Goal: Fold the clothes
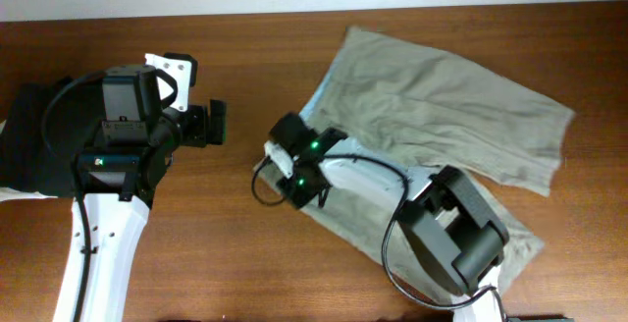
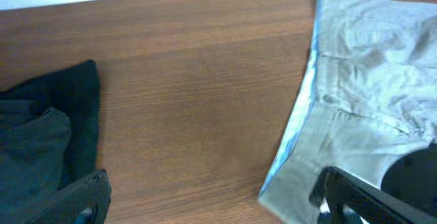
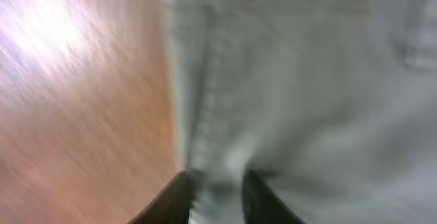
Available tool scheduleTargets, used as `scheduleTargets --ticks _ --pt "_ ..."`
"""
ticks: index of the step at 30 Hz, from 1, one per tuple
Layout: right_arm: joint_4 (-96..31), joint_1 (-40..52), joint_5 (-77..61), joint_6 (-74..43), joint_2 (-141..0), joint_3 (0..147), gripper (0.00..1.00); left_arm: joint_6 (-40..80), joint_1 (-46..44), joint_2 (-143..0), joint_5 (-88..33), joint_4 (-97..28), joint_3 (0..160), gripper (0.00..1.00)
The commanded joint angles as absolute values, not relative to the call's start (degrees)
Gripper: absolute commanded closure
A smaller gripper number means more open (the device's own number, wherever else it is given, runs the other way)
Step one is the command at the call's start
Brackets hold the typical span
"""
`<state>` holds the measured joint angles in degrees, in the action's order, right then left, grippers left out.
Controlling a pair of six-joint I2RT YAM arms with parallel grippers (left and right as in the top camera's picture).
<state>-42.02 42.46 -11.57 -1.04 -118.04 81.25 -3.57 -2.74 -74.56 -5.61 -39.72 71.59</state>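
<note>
Let go of the waistband edge of the khaki shorts (image 3: pixel 307 80) with the right fingers (image 3: pixel 259 200), opening but still nearly together on the cloth. Found those shorts spread over the right half of the wooden surface (image 1: pixel 245 57), pale blue lining showing at that edge. Held the left fingers (image 2: pixel 355 197) wide apart and empty above bare wood, between the shorts and a dark garment (image 1: pixel 29 135) farther left.

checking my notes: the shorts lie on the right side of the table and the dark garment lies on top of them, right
Not quite. The dark garment is not on the shorts. It lies apart at the left edge of the table, with bare wood between them, as the overhead view shows. The shorts do lie on the right side.
</note>
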Motion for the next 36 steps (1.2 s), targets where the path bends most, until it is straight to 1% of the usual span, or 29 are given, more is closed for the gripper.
scheduleTargets --ticks 1,4,6,7,9,10,11,12,13,15,17,18,22,23,25,27,28,29,30,33,34,35,36 --pt "-44.95 38.94 -5.72 0.64 -113.62 83.70 0.62 -3.70 -2.46 -73.93 -4.54 -40.18 72.60 0.01" --pt "-47.44 33.78 -5.72 0.64 -108.16 84.60 0.57 -3.68 -2.46 -75.16 -4.75 -40.99 72.47 0.01" --pt "-48.93 28.40 -5.76 -0.27 -103.44 84.68 0.51 -3.70 -2.70 -77.19 -8.16 -41.71 72.47 0.02" --pt "-49.34 24.80 -6.33 -0.45 -100.53 84.68 0.48 -3.70 -3.31 -78.76 -10.28 -41.95 72.47 0.04" --pt "-49.76 19.73 -9.13 -0.45 -96.51 84.68 0.41 -4.01 -5.04 -82.21 -12.64 -41.95 72.47 0.07" --pt "-50.37 15.73 -11.09 -0.47 -93.49 84.66 0.37 -5.50 -6.66 -85.06 -13.37 -41.87 72.47 0.10" --pt "-50.85 13.58 -12.05 -0.49 -92.01 84.68 0.34 -7.42 -8.36 -87.83 -13.32 -41.80 72.47 0.16" --pt "-51.72 10.96 -13.45 -0.47 -90.26 84.68 0.32 -9.17 -9.85 -90.56 -13.32 -41.67 72.47 0.19" --pt "-52.77 8.40 -14.72 -0.47 -88.68 84.68 0.31 -10.74 -11.27 -93.19 -13.26 -41.45 72.47 0.21" --pt "-55.35 4.47 -15.05 -0.91 -86.59 84.66 0.30 -13.06 -13.98 -98.63 -12.75 -40.60 72.47 0.21" --pt "-57.91 1.78 -15.05 -0.89 -85.82 84.66 0.30 -13.21 -15.51 -102.50 -11.35 -38.54 72.47 0.18" --pt "-59.29 0.60 -15.03 -0.86 -85.78 84.66 0.30 -13.26 -16.03 -104.27 -10.57 -37.15 72.47 0.17" --pt "-61.69 -1.56 -14.98 -0.86 -85.86 84.66 0.30 -13.87 -16.75 -110.93 -10.07 -33.47 72.47 0.18" --pt "-61.67 -1.69 -14.55 -0.82 -85.86 84.66 0.28 -13.87 -16.73 -112.01 -10.07 -33.12 72.47 0.20" --pt "-61.58 -1.69 -13.69 -0.62 -85.86 84.66 0.27 -13.82 -16.75 -113.89 -10.31 -33.04 72.47 0.27" --pt "-61.56 -1.69 -12.99 -0.62 -85.91 84.66 0.26 -13.82 -16.73 -114.78 -10.28 -33.21 72.47 0.45" --pt "-61.54 -1.69 -12.84 -0.62 -85.93 84.66 0.23 -13.82 -16.73 -114.85 -10.26 -33.21 72.47 0.59" --pt "-61.47 -1.69 -12.84 -0.62 -85.97 84.66 0.21 -13.85 -16.73 -114.85 -9.65 -33.23 72.47 0.84" --pt "-61.43 -1.69 -12.60 -0.64 -86.00 84.66 0.20 -13.82 -16.71 -114.87 -6.90 -33.32 72.47 1.00" --pt "-61.30 -1.69 -11.07 -0.64 -86.17 84.66 0.20 -13.72 -16.53 -114.85 6.92 -34.81 72.44 1.00" --pt "-61.34 -1.69 -10.90 -0.67 -86.30 84.66 0.20 -11.92 -15.97 -114.85 12.86 -35.70 72.44 1.00" --pt "-61.47 -1.69 -10.92 -0.67 -86.63 84.66 0.20 -6.74 -14.24 -114.85 20.88 -37.23 72.44 1.00" --pt "-61.58 -1.69 -10.90 -0.67 -86.76 84.64 0.20 -4.47 -12.78 -114.85 23.11 -38.39 72.44 1.00"
